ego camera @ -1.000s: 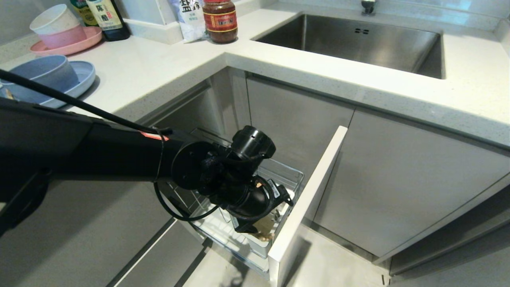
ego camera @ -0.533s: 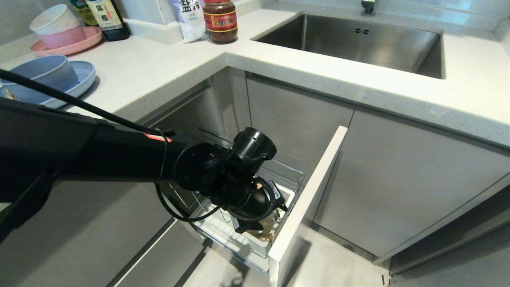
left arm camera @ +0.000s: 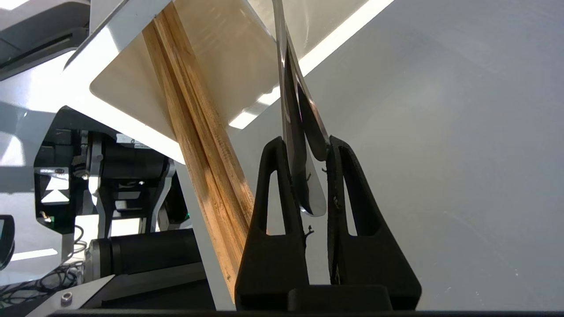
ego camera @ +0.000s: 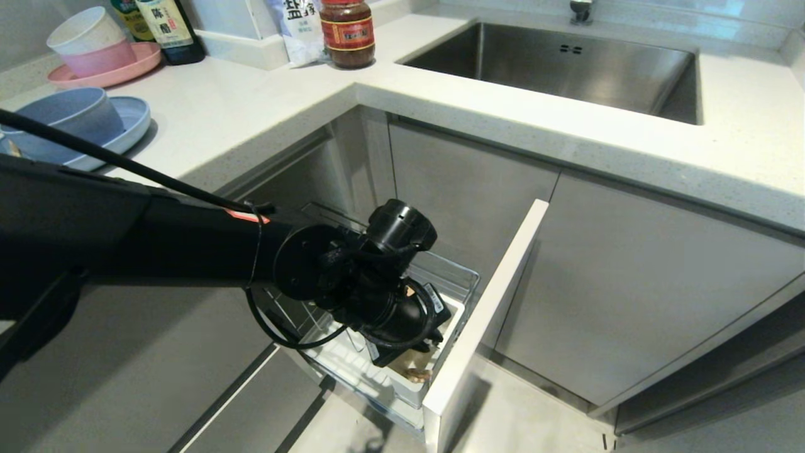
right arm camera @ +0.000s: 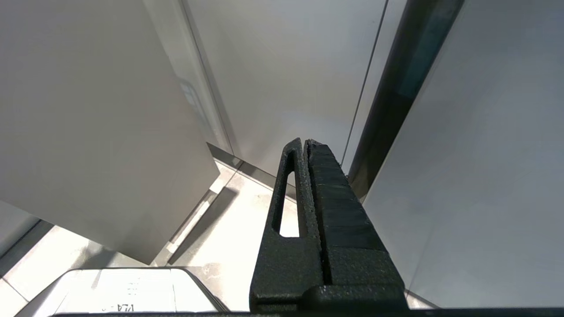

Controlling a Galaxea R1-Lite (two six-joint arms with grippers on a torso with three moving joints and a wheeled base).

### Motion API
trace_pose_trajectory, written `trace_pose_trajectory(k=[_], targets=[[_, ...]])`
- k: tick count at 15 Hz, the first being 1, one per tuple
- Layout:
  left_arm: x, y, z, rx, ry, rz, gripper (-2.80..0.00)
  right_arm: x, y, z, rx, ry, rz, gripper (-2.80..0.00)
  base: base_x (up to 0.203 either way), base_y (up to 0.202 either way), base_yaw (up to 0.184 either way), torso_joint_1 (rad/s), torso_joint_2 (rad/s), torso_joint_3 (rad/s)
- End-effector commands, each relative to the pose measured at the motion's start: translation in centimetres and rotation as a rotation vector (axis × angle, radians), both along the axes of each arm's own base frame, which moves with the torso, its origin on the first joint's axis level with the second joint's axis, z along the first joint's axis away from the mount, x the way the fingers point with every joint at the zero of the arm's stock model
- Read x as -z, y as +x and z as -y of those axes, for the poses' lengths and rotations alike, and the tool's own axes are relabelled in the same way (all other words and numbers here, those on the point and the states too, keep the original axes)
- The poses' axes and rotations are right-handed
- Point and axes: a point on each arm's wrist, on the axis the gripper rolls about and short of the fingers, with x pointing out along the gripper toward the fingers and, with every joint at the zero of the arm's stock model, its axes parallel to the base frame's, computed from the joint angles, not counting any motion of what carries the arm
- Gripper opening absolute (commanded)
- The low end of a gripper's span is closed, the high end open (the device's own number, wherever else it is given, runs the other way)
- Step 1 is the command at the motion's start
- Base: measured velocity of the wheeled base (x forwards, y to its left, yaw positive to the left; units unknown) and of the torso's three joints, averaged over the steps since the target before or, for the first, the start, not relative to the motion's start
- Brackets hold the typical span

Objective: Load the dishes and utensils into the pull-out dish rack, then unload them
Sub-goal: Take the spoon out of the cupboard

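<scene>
The left gripper (left arm camera: 308, 152) has just closed on the slim silver metal handles (left arm camera: 302, 145) standing in the white plastic utensil cup (ego camera: 412, 384) beside the light wooden chopsticks (left arm camera: 200, 145); unloading probably begins. The right gripper (right arm camera: 306, 147) is closed, empty.

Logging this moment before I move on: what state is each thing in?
pull-out dish rack: pulled out.
left gripper: down in the rack, shut on silver utensil handles.
chopsticks: upright in the rack, ungripped.
right gripper: shut, empty, parked by the cabinets.
blue-grey bowl: on the light-blue plate, on the counter.
</scene>
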Motion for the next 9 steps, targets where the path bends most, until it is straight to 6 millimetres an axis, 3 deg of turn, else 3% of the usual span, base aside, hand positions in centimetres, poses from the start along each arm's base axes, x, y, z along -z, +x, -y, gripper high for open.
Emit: trace_pose_trajectory(k=[1,9], targets=[[0.1,0.0,0.0,-0.006,0.002,-0.007,-2.80,0.0,0.0,0.0,0.000,0.000,0.002,-2.80,0.000,0.000,0.000,0.000,0.00,0.000],[-2.1,-0.7,-0.8,-0.010,-0.039,0.039,-2.80,0.0,0.0,0.0,0.000,0.000,0.002,-2.80,0.000,0.000,0.000,0.000,0.00,0.000]])
